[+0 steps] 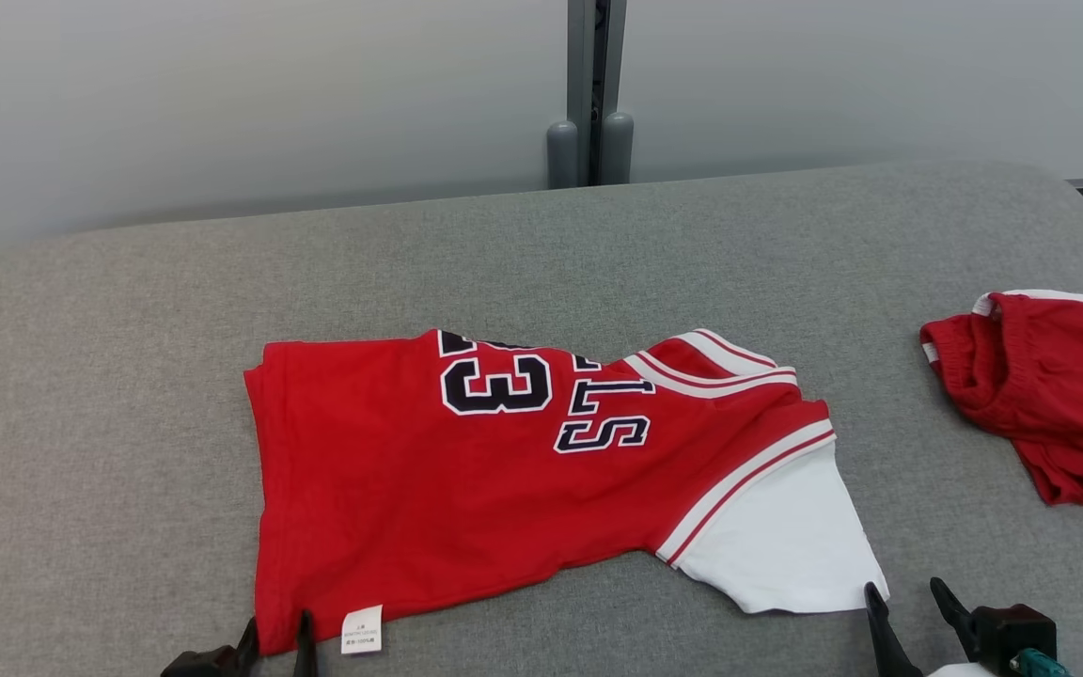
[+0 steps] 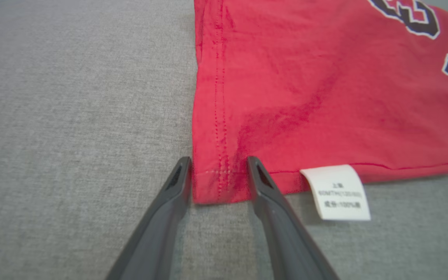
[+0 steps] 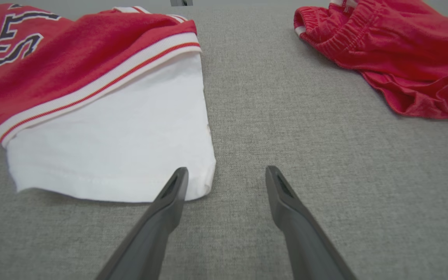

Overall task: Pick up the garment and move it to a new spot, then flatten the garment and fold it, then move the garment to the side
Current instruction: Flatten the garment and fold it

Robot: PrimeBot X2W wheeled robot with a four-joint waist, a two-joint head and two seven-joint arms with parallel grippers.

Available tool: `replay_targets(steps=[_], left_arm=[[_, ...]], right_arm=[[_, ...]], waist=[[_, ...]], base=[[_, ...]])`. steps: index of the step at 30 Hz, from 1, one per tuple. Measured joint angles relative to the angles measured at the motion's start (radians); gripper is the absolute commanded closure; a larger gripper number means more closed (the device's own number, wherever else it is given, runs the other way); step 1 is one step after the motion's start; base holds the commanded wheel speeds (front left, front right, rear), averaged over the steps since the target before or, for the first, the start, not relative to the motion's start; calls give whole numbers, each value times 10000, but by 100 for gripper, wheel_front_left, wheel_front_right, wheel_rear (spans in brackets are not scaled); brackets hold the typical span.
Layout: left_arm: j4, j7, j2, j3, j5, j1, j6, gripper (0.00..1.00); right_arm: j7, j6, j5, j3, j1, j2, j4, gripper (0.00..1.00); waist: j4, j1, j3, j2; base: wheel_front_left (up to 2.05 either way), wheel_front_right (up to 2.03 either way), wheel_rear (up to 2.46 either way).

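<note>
The left gripper (image 2: pixel 216 163) stood with its jaws apart astride the near-left hem corner of the red jersey (image 1: pixel 466 489), with cloth between the fingers but not pinched. The jersey lay spread flat by the worktop's (image 1: pixel 598 235) near edge, its white label (image 2: pixel 338 192) just beside that corner. The right gripper (image 3: pixel 227 173) gaped wide at the white sleeve's (image 3: pixel 111 147) corner. Red shorts (image 1: pixel 1049 395) lay crumpled at the right edge.

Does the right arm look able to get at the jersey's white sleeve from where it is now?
Probably yes: the right pincer stands open at the near corner of the white sleeve, with nothing lying between them.
</note>
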Motion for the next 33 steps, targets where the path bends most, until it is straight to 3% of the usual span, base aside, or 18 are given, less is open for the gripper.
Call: replay_targets(steps=[3,6,9,10,11,12,13,14,18,23,33], left_arm=[[23,0,2,-46,21,-99,-2,27],[65,-23,2,-107,69,-165,-2,17],[77,-29,4,-144,92,-292,-48,21],[79,-29,4,-157,104,-300,-48,33],[96,-31,6,-182,109,-310,-54,54],[128,-31,10,-209,138,-332,-75,89],[157,-31,13,-234,173,-356,-75,100],[182,-31,12,-257,194,-377,-75,100],[84,-25,-8,-249,211,-347,-75,100],[-744,-25,-2,50,412,-227,-94,100],[-3175,-25,385,938,1557,-1390,-876,100]], right_arm=[[0,0,44,23,-87,0,59,0],[0,0,128,98,-133,0,207,0],[-12,0,209,276,-237,-6,430,0],[-35,0,226,353,-306,-8,523,0],[-44,-2,230,416,-345,-23,577,10],[-44,-2,247,462,-375,-35,606,51],[-44,-2,293,510,-394,-36,610,78],[-44,-2,313,602,-421,-35,612,100],[-38,0,717,876,-420,13,583,100],[-25,0,1198,698,-431,6,-322,100],[-27,0,1812,274,-1919,-50,-3614,100]], waist=[[-6,0,99,0],[-6,-1,205,0],[24,0,314,0],[38,0,342,0],[53,0,364,0],[65,0,379,0],[72,0,391,0],[75,0,391,0],[77,0,245,0],[92,0,4,0],[195,0,-633,1]], base=[[0,0,0],[0,0,0],[0,0,0],[0,0,0],[0,0,0],[0,0,0],[0,0,0],[0,0,0],[0,0,0],[0,0,0],[0,0,0]])
